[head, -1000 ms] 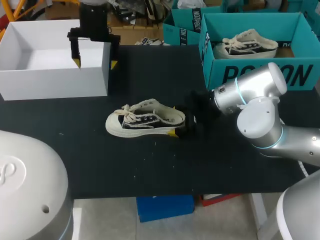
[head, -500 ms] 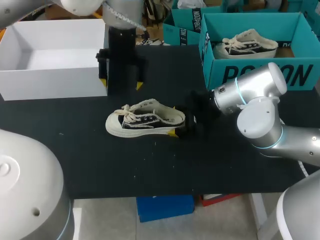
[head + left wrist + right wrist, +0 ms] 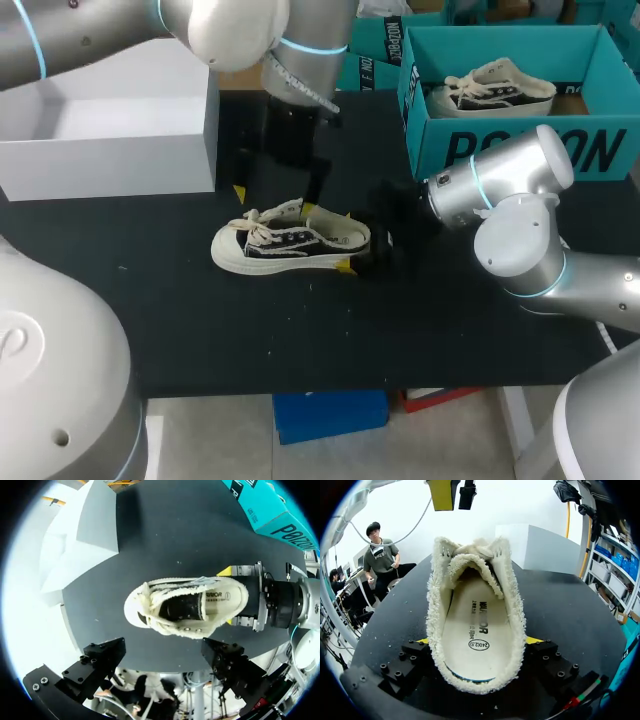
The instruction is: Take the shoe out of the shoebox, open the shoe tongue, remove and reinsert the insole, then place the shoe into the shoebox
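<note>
Now the left gripper [image 3: 273, 200], fingers [image 3: 238, 192] spread, has swung from the white shoebox [image 3: 110, 150] to above the shoe [image 3: 290, 240] lying beside it, heel clamped by the right gripper [image 3: 347, 240]: tongue-opening looks next.

Shoe [image 3: 290, 240] stands on its sole near the middle of the black table [image 3: 200, 330], toe to the left. Right gripper [image 3: 347, 240] clamps the heel, one yellow tip at each side. Left gripper [image 3: 273, 198] hangs just behind the laces with its fingers spread; it is not touching the shoe. White box [image 3: 110, 165] sits far left. Teal box [image 3: 520, 150] far right holds a second shoe [image 3: 495, 88].
</note>
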`<control>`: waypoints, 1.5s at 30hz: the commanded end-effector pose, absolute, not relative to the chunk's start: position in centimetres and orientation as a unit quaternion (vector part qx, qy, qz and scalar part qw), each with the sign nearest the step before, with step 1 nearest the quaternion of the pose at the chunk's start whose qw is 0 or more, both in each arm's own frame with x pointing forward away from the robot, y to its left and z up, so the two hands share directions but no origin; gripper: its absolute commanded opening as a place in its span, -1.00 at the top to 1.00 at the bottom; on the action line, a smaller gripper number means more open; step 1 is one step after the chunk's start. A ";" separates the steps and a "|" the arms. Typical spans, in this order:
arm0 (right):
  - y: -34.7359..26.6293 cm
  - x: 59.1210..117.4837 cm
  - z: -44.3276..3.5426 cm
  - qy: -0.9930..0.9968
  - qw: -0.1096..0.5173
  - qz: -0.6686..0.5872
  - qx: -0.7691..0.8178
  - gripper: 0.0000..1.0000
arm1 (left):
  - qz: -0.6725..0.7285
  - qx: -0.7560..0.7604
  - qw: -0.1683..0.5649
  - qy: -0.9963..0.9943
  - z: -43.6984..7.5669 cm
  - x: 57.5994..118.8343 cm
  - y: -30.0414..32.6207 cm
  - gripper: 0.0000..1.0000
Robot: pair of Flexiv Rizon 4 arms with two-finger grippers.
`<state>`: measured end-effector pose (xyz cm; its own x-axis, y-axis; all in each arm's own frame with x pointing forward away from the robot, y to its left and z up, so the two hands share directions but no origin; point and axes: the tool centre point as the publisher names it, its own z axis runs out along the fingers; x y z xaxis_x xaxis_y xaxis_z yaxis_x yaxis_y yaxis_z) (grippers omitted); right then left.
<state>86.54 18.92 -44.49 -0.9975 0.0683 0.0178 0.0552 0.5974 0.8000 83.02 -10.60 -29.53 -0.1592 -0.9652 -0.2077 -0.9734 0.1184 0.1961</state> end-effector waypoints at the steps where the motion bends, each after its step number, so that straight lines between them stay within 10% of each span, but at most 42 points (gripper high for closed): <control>1: 19.1 86.6 -44.6 0.894 0.008 0.447 0.036 1.00 | 0.187 -0.641 0.043 0.743 -31.1 83.7 -12.8 -1.00; 39: 19.1 86.6 -44.6 0.894 0.008 0.447 0.036 1.00 | 0.215 -0.638 0.149 0.724 -37.8 85.6 -12.8 -1.00; 43: 19.1 86.6 -44.6 0.894 0.008 0.447 0.036 1.00 | 0.212 -0.638 0.147 0.726 -37.6 85.6 -13.0 1.00; 45: 19.1 86.6 -44.6 0.894 0.008 0.447 0.036 1.00 | 0.210 -0.638 0.145 0.727 -37.5 85.6 -13.1 1.00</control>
